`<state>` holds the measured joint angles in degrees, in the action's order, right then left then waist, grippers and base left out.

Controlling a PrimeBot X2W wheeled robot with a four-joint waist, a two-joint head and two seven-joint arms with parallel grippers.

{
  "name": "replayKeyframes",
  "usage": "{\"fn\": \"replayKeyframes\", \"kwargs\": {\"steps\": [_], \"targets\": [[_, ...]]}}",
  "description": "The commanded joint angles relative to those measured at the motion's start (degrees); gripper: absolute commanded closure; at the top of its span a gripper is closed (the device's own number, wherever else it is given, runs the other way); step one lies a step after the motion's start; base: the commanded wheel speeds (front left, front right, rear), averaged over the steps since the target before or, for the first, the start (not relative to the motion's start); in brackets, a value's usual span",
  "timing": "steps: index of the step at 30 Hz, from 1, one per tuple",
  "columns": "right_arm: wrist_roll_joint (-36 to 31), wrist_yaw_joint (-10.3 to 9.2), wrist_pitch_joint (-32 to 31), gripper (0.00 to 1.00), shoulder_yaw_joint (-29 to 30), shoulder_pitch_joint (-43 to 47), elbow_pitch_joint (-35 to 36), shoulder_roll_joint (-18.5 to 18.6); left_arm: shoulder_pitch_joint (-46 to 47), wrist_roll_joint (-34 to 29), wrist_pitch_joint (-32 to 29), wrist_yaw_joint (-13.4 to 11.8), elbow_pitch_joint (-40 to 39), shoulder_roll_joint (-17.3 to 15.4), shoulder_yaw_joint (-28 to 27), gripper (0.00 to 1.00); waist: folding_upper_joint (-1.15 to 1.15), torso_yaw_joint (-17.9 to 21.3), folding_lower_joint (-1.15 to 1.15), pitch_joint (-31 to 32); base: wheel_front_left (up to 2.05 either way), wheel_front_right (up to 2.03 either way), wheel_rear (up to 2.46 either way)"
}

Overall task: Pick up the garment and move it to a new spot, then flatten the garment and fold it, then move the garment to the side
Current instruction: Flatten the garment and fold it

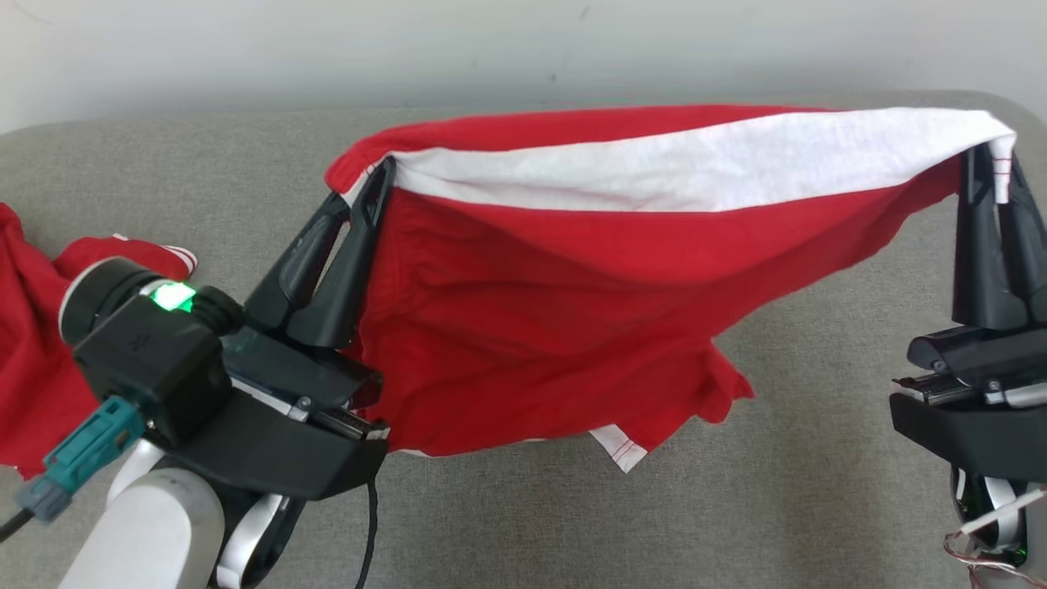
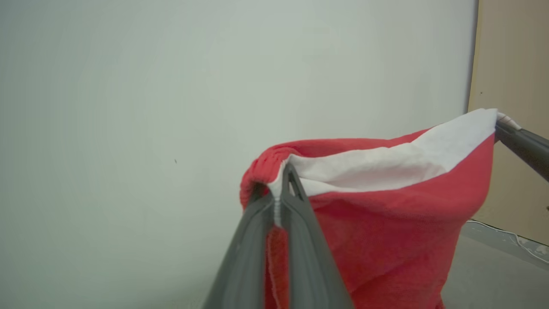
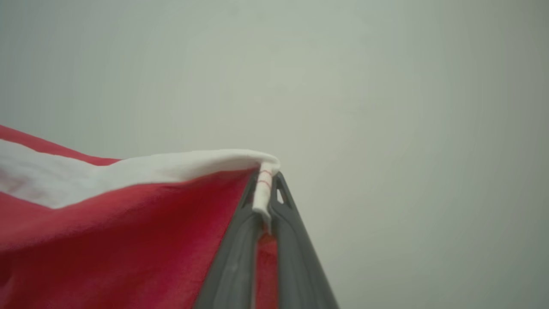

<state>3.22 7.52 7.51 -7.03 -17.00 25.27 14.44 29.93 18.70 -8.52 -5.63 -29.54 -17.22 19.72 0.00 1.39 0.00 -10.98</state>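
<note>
Between the left fingers (image 1: 343,270) and right fingers (image 1: 973,245), both pinched shut on its top corners, a red-and-white garment (image 1: 556,327) hangs stretched over the grey upholstery (image 1: 818,491).

You had the garment (image 1: 572,327) strung between both arms above the padded surface (image 1: 818,458). Seen from the head, the left fingers (image 1: 343,270) pinched one top corner at ten o'clock and the right fingers (image 1: 977,262) pinched the other at two o'clock, with the rest hanging toward six. Another cloth (image 1: 33,352) lay on the surface at nine o'clock, and the wall (image 1: 491,49) stood behind at twelve.
</note>
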Motion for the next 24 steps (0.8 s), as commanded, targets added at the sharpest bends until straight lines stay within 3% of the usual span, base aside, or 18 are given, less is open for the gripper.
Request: {"fn": "replayKeyframes", "kwargs": {"steps": [1,8,16,24], "targets": [[0.77,-0.06,-0.26,1.00,-0.31,-0.07,-0.42,0.70,-0.60,0.40,-0.11,0.17,0.17,-0.20,-0.02,1.00,0.00,-0.03,0.00,-0.05,0.00,0.00,0.00],[6.02,-0.06,-0.98,1.00,-3.79,-10.71,-10.59,3.79,6.24,4.20,-0.21,3.97,10.09,0.24,0.05,1.00,0.00,0.32,0.00,-1.46,0.00,0.00,0.00],[14.65,-0.06,-3.92,1.00,-11.68,-33.45,-30.77,7.12,25.92,6.48,-0.67,9.11,34.97,3.33,0.42,1.00,0.00,-0.31,0.00,-4.21,0.00,0.00,0.00],[21.93,-0.06,-3.94,1.00,-16.68,-56.91,-53.59,4.44,46.69,6.09,1.85,10.57,61.63,6.24,-0.24,1.00,0.00,0.01,0.00,-7.93,0.00,0.00,0.00]]}}
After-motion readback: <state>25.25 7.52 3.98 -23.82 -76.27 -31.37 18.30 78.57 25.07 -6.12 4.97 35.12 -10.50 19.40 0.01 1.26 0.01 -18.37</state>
